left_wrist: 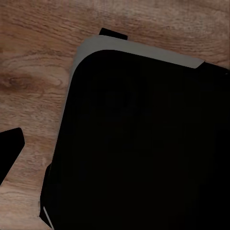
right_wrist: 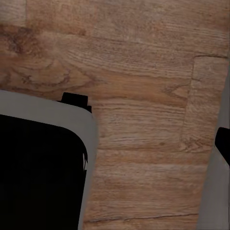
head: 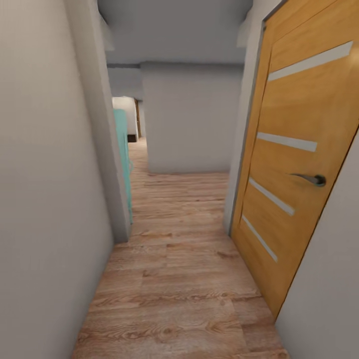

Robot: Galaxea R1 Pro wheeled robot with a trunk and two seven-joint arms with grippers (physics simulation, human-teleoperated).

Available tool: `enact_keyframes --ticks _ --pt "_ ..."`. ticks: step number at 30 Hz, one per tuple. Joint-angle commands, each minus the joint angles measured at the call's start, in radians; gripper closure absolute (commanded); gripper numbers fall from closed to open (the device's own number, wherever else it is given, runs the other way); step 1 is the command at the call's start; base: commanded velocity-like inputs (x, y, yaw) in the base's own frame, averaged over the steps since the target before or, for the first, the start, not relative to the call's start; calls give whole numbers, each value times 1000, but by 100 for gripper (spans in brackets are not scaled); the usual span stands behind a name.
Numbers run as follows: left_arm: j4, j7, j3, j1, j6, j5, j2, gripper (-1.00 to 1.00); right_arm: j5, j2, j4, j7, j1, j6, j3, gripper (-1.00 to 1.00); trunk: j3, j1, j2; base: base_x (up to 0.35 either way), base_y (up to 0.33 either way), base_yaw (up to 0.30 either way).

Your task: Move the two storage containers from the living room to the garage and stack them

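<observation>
I am in a narrow hallway, and the storage containers are out of view. In the left wrist view one dark fingertip (left_wrist: 10, 149) of my left gripper (left_wrist: 115, 148) sits at the picture's edge, above my black, grey-rimmed base (left_wrist: 143, 124). In the right wrist view a dark fingertip (right_wrist: 223, 143) of my right gripper (right_wrist: 115, 143) also sits at the edge. Only my base and light wood planks (right_wrist: 143, 96) show between the fingers. Both grippers stand open and hold nothing.
A shut wooden door (head: 294, 124) with a metal handle (head: 314, 179) lines the right side. A white wall (head: 45, 199) runs close on the left, with a teal object (head: 123, 159) behind its corner. A white wall (head: 192, 119) closes the hallway ahead. Light wood plank flooring (head: 184, 279) continues past it on the left.
</observation>
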Motion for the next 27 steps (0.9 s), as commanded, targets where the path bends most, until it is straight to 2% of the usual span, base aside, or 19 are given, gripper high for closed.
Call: enact_keyframes --ticks 1,6,27 --pt "0 1 0 0 -2 4 0 -100 5 0 3 -5 -1 -4 5 -100 -1 0 0 249 0 270" --pt "0 1 0 0 -2 4 0 -100 5 0 3 -5 -1 -6 3 -100 -1 0 0 254 0 97" --pt "0 0 1 0 5 4 0 -100 6 -8 3 -5 -1 -1 8 -100 -1 0 0 315 0 2"
